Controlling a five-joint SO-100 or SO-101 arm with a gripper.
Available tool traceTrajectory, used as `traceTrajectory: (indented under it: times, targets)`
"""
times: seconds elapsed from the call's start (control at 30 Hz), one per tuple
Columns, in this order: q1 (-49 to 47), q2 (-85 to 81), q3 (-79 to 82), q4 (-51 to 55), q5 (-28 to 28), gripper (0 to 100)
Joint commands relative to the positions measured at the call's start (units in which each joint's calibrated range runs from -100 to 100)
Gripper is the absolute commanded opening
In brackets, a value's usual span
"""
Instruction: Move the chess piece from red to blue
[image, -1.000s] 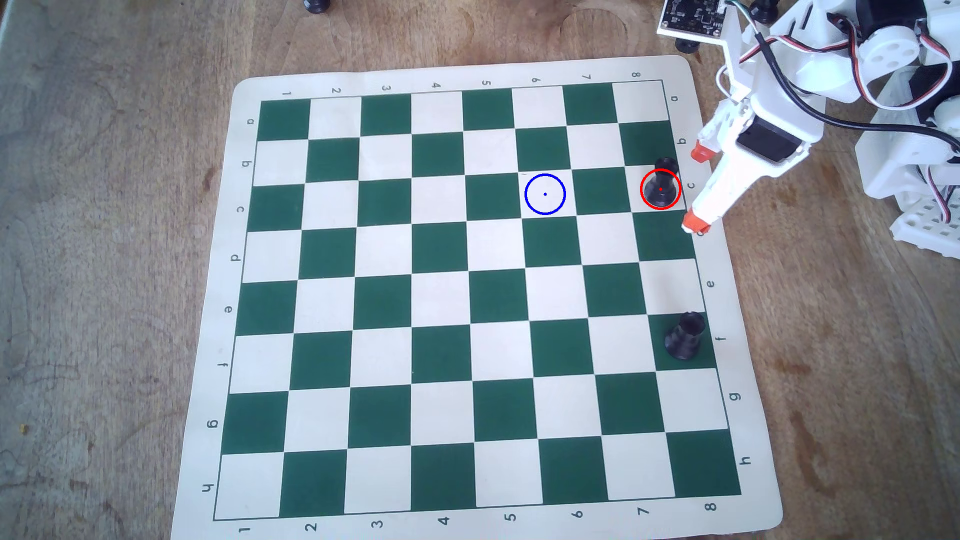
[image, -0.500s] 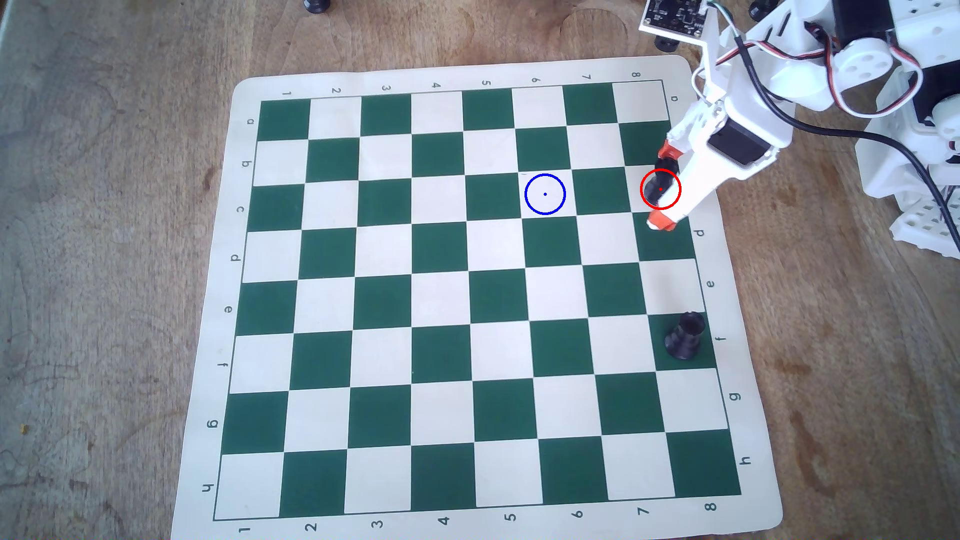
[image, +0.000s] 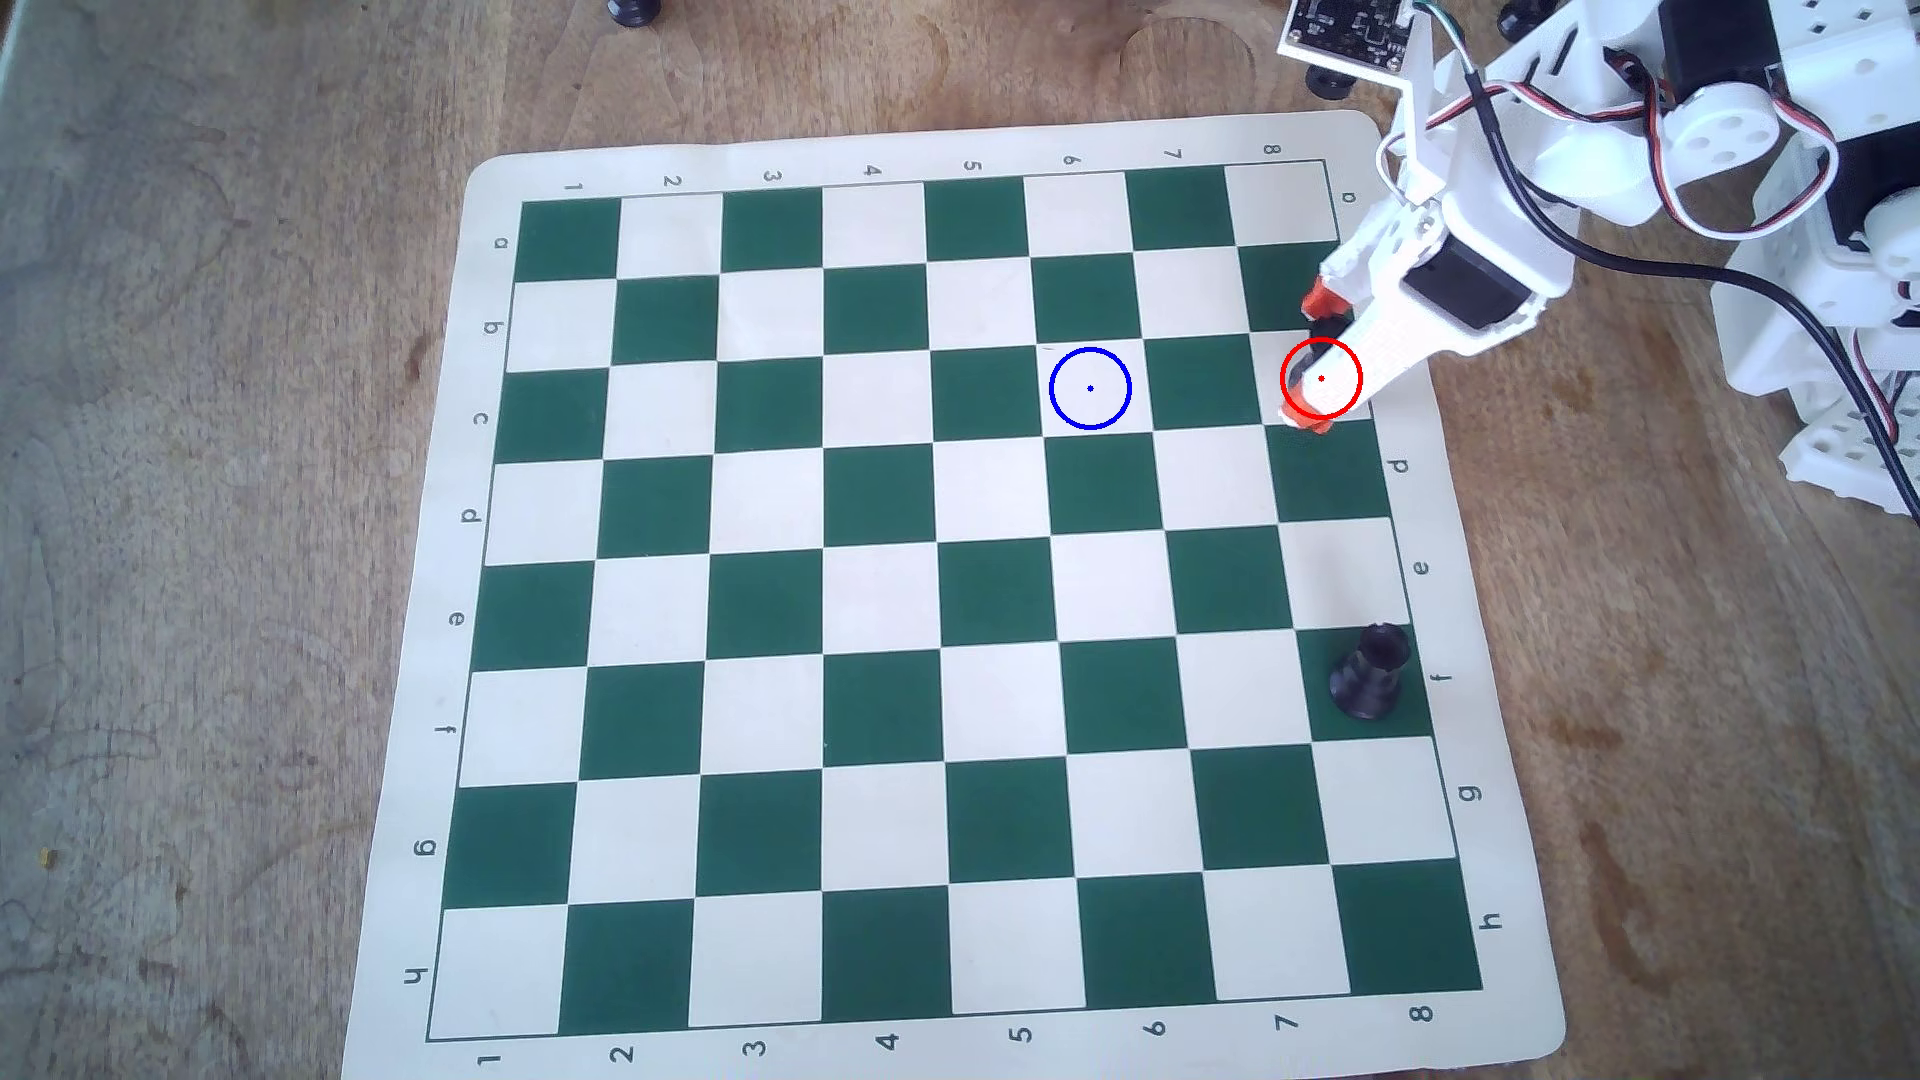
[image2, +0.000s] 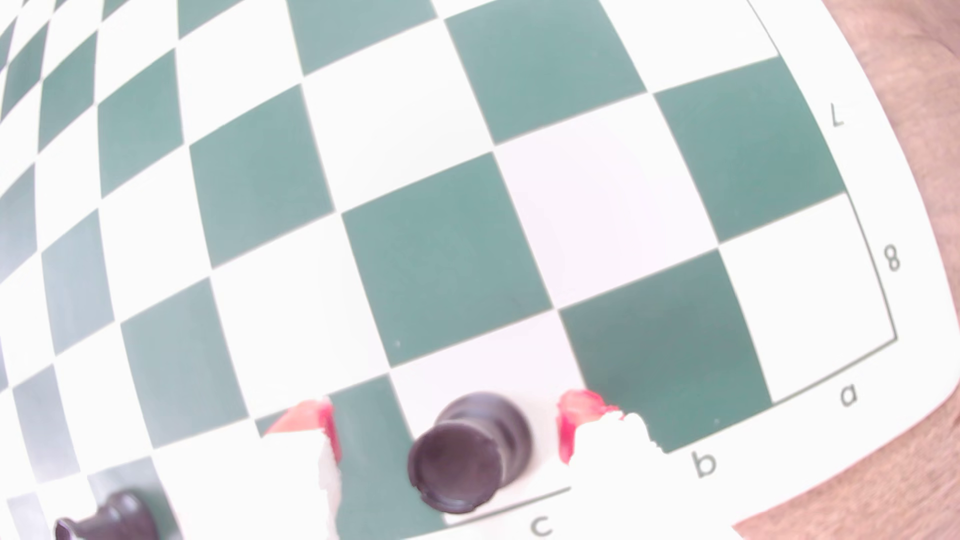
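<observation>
The chess piece (image2: 470, 451), a small black rook with a notched top, stands upright on a white square at the board's edge by the letter c. My gripper (image2: 447, 415) is open, with an orange-red tip on each side of the piece and a gap on both sides. In the overhead view my gripper (image: 1314, 359) covers the red circle (image: 1282, 379) on square c8, and only a dark sliver of the piece (image: 1327, 329) shows. The blue circle (image: 1090, 349) marks an empty white square, c6, two squares to the left.
A stockier black piece (image: 1371, 673) stands on green square f8; it also shows in the wrist view (image2: 106, 519) at the bottom left. The green-and-cream board mat (image: 436, 582) lies on a wooden table. The arm's white body (image: 1766, 156) fills the top right.
</observation>
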Motion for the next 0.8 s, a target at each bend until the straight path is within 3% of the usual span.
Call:
traceTrajectory:
  times: [0.0, 0.17, 0.33, 0.6, 0.77]
  targets:
    - [-0.45, -1.03, -0.70, 0.20, -0.20, 23]
    - [-0.45, -1.37, -0.70, 0.20, -0.20, 17]
    - [-0.92, -1.96, -0.61, 0.52, -0.63, 3]
    - [-1.47, -2.81, -0.88, 1.02, -0.93, 0]
    - [-2.10, -5.53, -8.32, 10.35, -1.81, 0]
